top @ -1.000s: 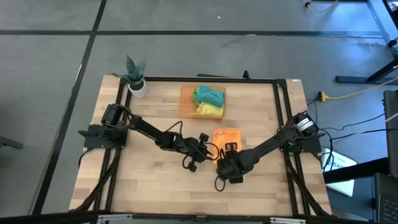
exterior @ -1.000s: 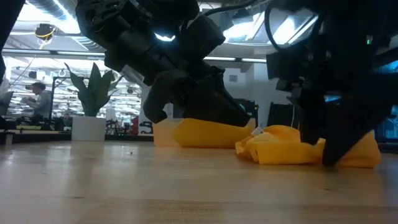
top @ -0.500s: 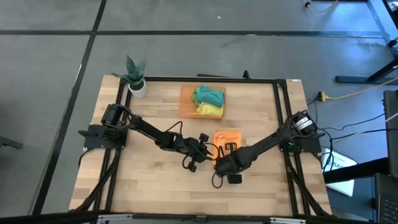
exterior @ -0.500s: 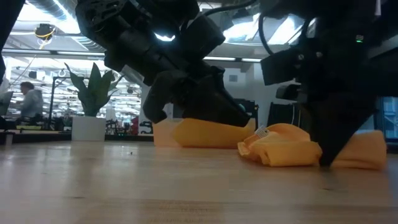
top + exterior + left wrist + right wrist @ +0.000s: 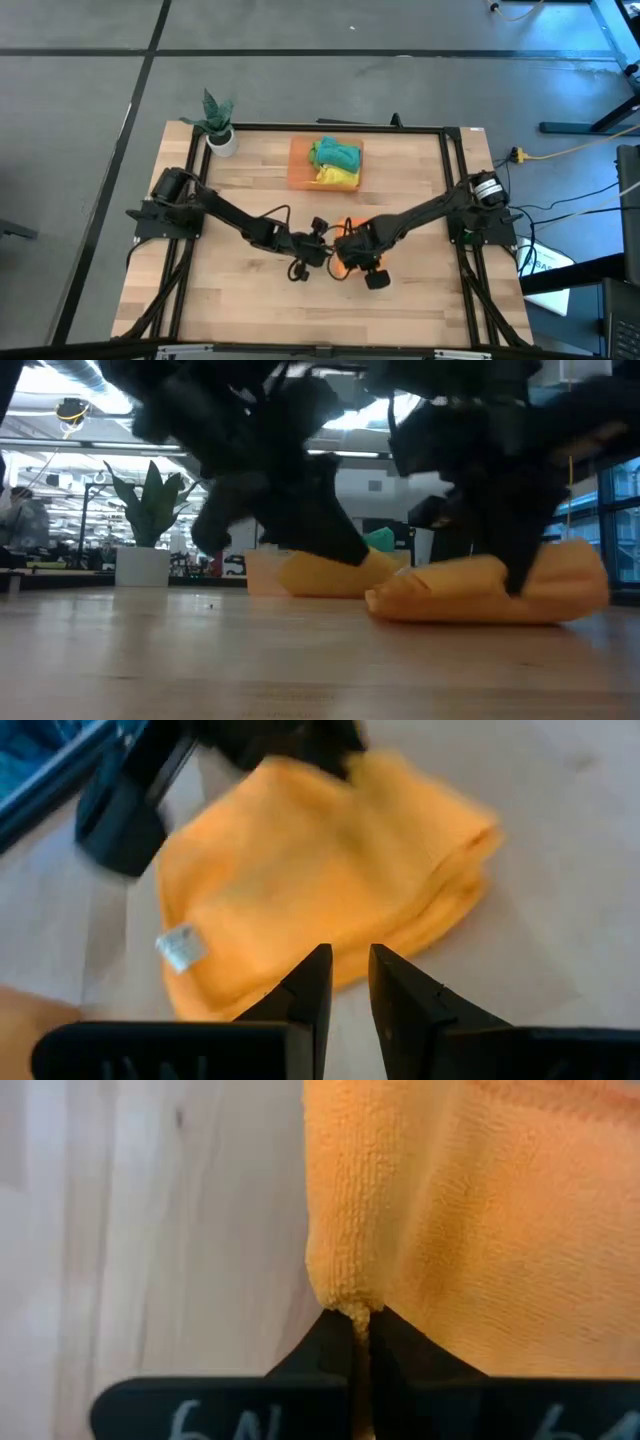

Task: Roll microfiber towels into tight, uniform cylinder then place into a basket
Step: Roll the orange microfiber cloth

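The right gripper [image 5: 357, 1330] was closed on the edge of the orange microfiber towel [image 5: 470, 1210], its two dark fingers [image 5: 325, 1342] pinching a small tuft of cloth between them. In the high view this gripper [image 5: 352, 252] was at the table's centre, over the towel, which showed only as a small orange patch [image 5: 342, 266] beneath the arms. In the low view the towel [image 5: 470, 595] lay on the wooden table [image 5: 200, 660] as a folded, elongated bundle, with the right arm pressing down into its upper surface.

The left gripper [image 5: 345, 982] was just beside the near edge of the same towel [image 5: 320, 870], its fingers slightly parted with a narrow gap and holding nothing. A white label [image 5: 181, 948] showed at one corner of the cloth. In the high view the left gripper [image 5: 318, 247] was just beside the right gripper.

Farther back, the orange basket [image 5: 298, 165] sat on the table [image 5: 420, 170], well apart from both grippers. It held a teal towel [image 5: 336, 153] and a yellow towel [image 5: 340, 177]. A potted plant [image 5: 218, 122] in a white pot stood at the table's far left corner.
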Available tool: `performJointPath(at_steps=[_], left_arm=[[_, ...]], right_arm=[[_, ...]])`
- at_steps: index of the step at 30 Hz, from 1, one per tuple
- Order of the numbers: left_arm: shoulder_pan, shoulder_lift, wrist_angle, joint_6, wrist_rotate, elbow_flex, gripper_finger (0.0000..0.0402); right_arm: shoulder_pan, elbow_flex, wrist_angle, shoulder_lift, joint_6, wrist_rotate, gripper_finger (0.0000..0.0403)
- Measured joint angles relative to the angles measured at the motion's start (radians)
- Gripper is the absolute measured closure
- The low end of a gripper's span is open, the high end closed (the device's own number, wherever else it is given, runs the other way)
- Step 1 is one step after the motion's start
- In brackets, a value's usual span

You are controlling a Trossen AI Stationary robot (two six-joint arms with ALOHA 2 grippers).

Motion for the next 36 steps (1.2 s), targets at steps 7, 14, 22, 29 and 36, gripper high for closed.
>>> performJointPath(at_steps=[7,14,22,29,36], left_arm=[[-0.067,-0.075,-0.060,0.005,-0.001,0.000,0.0341],[-0.093,-0.085,-0.059,0.047,0.032,0.000,0.0341],[-0.098,-0.085,-0.054,0.054,0.028,0.000,0.0341],[-0.148,-0.086,-0.045,0.106,-0.042,0.000,0.0341],[-0.087,-0.088,-0.047,0.099,-0.024,0.000,0.0341]], right_arm=[[-0.084,0.001,0.064,-0.039,-0.070,-0.181,0.0393],[-0.177,-0.039,0.165,-0.039,-0.126,-0.369,0.0393],[-0.231,-0.039,0.199,-0.039,-0.127,-0.370,0.0390],[-0.262,-0.039,0.211,-0.033,-0.154,-0.375,0.0392],[-0.270,-0.039,0.217,-0.033,-0.153,-0.403,0.0392]])
